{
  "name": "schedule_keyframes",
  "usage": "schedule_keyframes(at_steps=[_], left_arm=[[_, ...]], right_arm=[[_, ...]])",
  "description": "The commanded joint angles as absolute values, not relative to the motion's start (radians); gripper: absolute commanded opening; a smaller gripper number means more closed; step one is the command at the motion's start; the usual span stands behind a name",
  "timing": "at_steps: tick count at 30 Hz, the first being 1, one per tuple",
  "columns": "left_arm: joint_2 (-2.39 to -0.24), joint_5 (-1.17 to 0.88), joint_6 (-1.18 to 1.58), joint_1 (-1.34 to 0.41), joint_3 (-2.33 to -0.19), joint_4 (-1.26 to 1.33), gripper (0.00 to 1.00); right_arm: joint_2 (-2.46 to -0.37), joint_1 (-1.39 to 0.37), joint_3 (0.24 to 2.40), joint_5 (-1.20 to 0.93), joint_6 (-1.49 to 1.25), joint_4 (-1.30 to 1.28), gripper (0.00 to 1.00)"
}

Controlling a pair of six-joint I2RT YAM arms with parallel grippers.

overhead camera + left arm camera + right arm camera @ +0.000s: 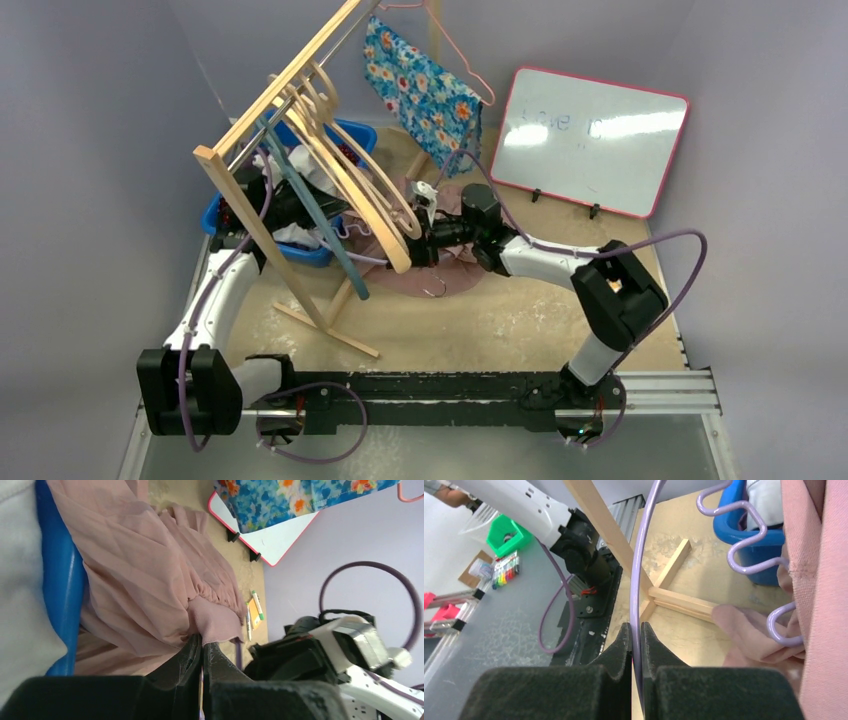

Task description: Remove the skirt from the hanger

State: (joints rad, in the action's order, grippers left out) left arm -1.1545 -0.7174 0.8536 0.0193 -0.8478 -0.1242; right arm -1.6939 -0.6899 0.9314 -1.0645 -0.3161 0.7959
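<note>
The dusty-pink skirt (pixel 145 575) fills the left wrist view in folds. My left gripper (pixel 202 644) is shut on its waistband edge. In the top view the skirt (pixel 452 280) spreads over the table at centre, and the left gripper is hidden behind the wooden rack. The hanger (pixel 640 570) is thin lilac wire with wavy loops (pixel 744 555). My right gripper (pixel 636 630) is shut on its straight part, and pink skirt fabric (pixel 819 560) hangs close on the right. From above, the right gripper (pixel 418 250) sits at the skirt's left edge.
A wooden clothes rack (pixel 270 105) with several wooden hangers (pixel 360 190) leans over the left side. A blue bin (pixel 225 215) of clothes stands behind it. A floral cloth (pixel 425 90) hangs at the back, a whiteboard (pixel 595 140) at the back right. Markers (pixel 255 611) lie on the table.
</note>
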Motion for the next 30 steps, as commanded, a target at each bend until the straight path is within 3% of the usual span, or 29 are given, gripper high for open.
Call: schedule_keyframes(at_steps=[1,4,8,9,12,16,21,30], left_arm=[[-1.135,-0.630,0.761,0.021,-0.892,-0.166,0.00],[-1.127,-0.594,0.750,0.023,-0.891,-0.215,0.00],[-1.147,-0.617,0.894,0.025,-0.836,-0.032,0.00],[-1.161,-0.613,0.898,0.027,-0.842,-0.030,0.05],[-1.191,-0.600,0.899,0.030,-0.859,-0.033,0.36],[-1.164,-0.566,0.849,0.044,-0.874,-0.083,0.72],[-1.101,-0.494,0.761,0.069,-0.894,-0.196,0.87],[-1.058,-0.552,0.743,0.070,-0.828,-0.183,0.98]], right_arm=[[-1.589,-0.686,0.956,-0.883,-0.492,0.778,0.00],[-1.598,-0.685,0.944,-0.929,-0.690,0.897,0.00],[-1.615,-0.655,0.916,-0.914,-0.911,1.090,0.00],[-1.614,-0.652,0.929,-0.907,-0.891,1.044,0.00],[-1.607,-0.648,0.953,-0.883,-0.837,0.929,0.00],[-1.581,-0.615,0.923,-0.874,-0.881,0.958,0.00],[-1.556,-0.528,0.909,-0.818,-0.881,0.905,0.00],[-1.675,-0.470,0.989,-0.663,-1.005,1.050,0.00]])
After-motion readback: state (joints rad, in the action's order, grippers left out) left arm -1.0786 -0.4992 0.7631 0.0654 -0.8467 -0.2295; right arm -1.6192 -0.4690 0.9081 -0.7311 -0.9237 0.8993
